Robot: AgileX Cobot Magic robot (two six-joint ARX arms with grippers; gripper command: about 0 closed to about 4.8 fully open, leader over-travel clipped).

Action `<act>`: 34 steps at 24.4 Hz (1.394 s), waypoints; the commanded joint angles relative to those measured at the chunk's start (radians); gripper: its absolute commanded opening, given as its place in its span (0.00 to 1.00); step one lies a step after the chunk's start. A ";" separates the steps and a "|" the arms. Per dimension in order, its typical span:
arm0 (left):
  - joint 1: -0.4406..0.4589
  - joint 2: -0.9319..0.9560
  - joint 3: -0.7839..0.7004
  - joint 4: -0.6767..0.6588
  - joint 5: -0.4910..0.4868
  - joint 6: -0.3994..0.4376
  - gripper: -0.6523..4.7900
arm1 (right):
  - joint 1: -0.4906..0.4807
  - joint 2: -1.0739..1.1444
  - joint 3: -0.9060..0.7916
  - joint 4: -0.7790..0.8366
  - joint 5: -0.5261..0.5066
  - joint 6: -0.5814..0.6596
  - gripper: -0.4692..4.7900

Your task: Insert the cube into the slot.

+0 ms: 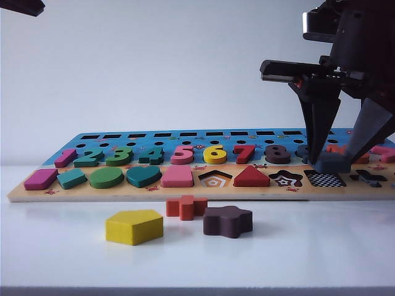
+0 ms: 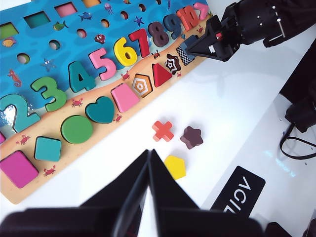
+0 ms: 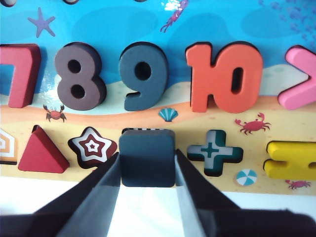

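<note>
White table (image 1: 321,246): we count three loose blocks, one board (image 1: 154,192). Right gripper (image 3: 147,163) clamps cube (image 3: 147,157) just above slot (image 1: 325,179). Left gripper (image 2: 149,185) pinched empty, near table edge.

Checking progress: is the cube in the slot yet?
Not yet. The right pincer holds the cube above the slot, checkered floor still showing.

Both arms are matte black, with tapering wedge-shaped jaws and loose black cables near a white-lettered plate.

Right gripper (image 3: 147,163) grips cube (image 3: 147,157) over slot (image 1: 325,179) — left gripper (image 2: 149,185) well apart.
</note>
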 commanded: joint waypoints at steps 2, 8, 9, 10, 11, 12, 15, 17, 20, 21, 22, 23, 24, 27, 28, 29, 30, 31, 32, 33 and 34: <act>0.000 0.001 0.005 0.014 0.002 0.005 0.14 | 0.002 -0.003 0.002 -0.005 0.010 0.000 0.08; 0.000 0.001 0.005 0.014 0.002 0.005 0.14 | 0.002 -0.003 0.002 0.010 -0.005 0.000 0.08; 0.000 0.001 0.005 0.014 0.002 0.005 0.14 | 0.002 -0.003 0.002 0.011 -0.005 0.000 0.08; 0.000 0.001 0.005 0.014 0.002 0.005 0.14 | 0.002 -0.003 0.002 0.011 -0.005 0.000 0.08; 0.000 0.001 0.005 0.014 0.002 0.005 0.14 | 0.002 -0.002 0.002 0.011 -0.005 0.000 0.08; 0.000 0.001 0.005 0.014 0.002 0.005 0.14 | 0.002 -0.002 0.002 0.011 -0.005 0.000 0.08; 0.000 0.001 0.005 0.014 0.002 0.005 0.14 | 0.002 0.004 0.001 0.010 -0.007 0.000 0.08; 0.000 0.001 0.005 0.014 0.002 0.005 0.14 | 0.002 0.016 0.001 0.011 -0.009 -0.001 0.08; 0.000 0.001 0.005 0.014 0.002 0.005 0.14 | 0.002 0.022 0.001 0.013 -0.009 0.000 0.08; 0.000 0.001 0.005 0.014 0.002 0.005 0.14 | 0.002 0.022 0.001 0.014 -0.009 0.000 0.08; 0.000 0.001 0.005 0.014 0.002 0.005 0.14 | 0.002 0.022 0.001 0.017 -0.009 0.000 0.08; 0.000 0.001 0.005 0.014 0.002 0.005 0.14 | 0.002 0.022 0.001 0.019 -0.009 0.000 0.08; 0.000 0.001 0.005 0.014 0.002 0.005 0.14 | 0.002 0.022 0.001 0.024 -0.009 0.000 0.08; 0.000 0.001 0.005 0.014 0.002 0.005 0.14 | 0.002 0.022 0.001 0.037 -0.018 0.000 0.08; 0.000 0.001 0.005 0.014 0.002 0.005 0.14 | 0.002 0.022 0.001 0.038 -0.026 0.000 0.08; 0.000 0.001 0.005 0.014 0.002 0.005 0.14 | 0.002 0.022 0.001 0.039 -0.027 0.000 0.08; 0.000 0.001 0.005 0.014 0.002 0.005 0.14 | 0.002 0.022 0.001 0.039 -0.027 0.000 0.08; 0.000 0.001 0.005 0.014 0.002 0.005 0.14 | 0.002 0.022 0.001 0.040 -0.027 0.000 0.08; 0.000 0.001 0.005 0.014 0.002 0.005 0.14 | 0.002 0.022 0.001 0.039 -0.026 0.000 0.08; 0.000 0.001 0.005 0.014 0.002 0.005 0.14 | 0.002 0.022 0.001 0.039 -0.026 0.000 0.08; 0.000 0.001 0.005 0.014 0.002 0.005 0.14 | 0.002 0.022 0.001 0.039 -0.026 0.000 0.08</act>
